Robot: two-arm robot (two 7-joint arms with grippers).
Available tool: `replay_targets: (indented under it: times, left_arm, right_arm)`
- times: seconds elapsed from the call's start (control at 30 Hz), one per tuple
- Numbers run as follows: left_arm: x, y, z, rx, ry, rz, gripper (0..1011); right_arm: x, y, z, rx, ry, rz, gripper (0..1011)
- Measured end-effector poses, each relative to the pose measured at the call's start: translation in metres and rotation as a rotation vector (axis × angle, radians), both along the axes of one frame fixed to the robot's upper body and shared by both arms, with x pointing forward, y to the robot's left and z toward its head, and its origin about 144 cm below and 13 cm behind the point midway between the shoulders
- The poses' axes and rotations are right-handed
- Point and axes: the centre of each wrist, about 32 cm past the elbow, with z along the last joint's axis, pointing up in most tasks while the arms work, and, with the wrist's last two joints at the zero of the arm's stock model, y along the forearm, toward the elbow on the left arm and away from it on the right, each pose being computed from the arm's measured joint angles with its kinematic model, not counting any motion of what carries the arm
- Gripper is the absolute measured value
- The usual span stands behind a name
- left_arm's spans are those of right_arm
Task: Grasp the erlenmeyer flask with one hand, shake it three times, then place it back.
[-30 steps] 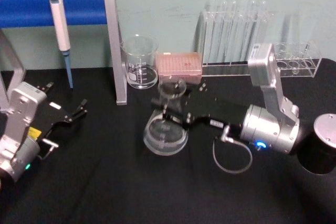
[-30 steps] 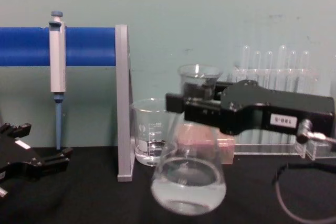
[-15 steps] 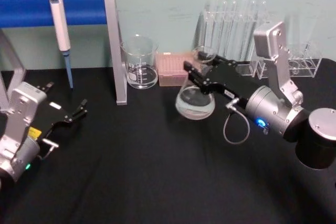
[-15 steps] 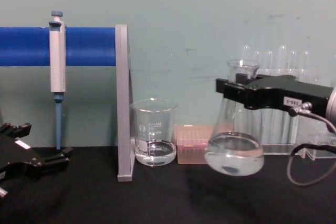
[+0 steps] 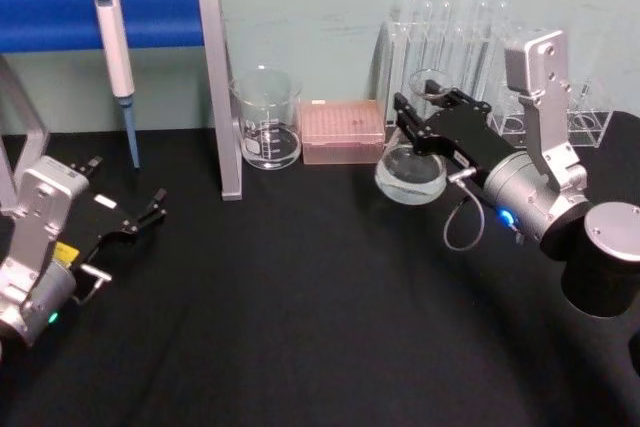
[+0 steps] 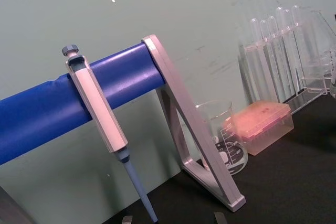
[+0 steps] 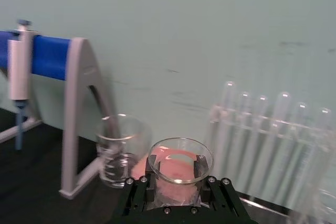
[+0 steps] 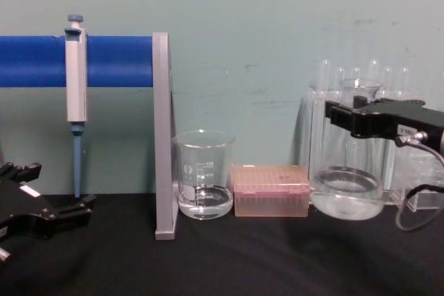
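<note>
I see right pincer [image 5: 424, 115] clamped on flask [image 5: 410, 175] neck | flask just right of pink box [image 5: 343, 132], before tube rack [image 5: 450, 47] | left pincer [image 5: 152, 207] open, idle at bench [image 5: 300, 327] left

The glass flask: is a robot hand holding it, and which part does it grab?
Yes. The right gripper holds the flask by its narrow neck, just under the rim. The left gripper is open and holds nothing.
</note>
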Motion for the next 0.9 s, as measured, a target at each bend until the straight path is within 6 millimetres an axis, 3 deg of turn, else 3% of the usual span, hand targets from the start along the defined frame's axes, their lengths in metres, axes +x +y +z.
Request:
replay_targets:
  times: [0.47,0.9]
  left_arm:
    - [0.0,0.0,0.0,0.0,0.0,0.0,1001]
    - [0.0,0.0,0.0,0.0,0.0,0.0,1001]
  right_arm:
    - [0.0059,-0.002,-0.0015,-0.007,0.009,-0.074,457]
    - [0.0024,0.0036,-0.0016,-0.004,0.01,0.068,457]
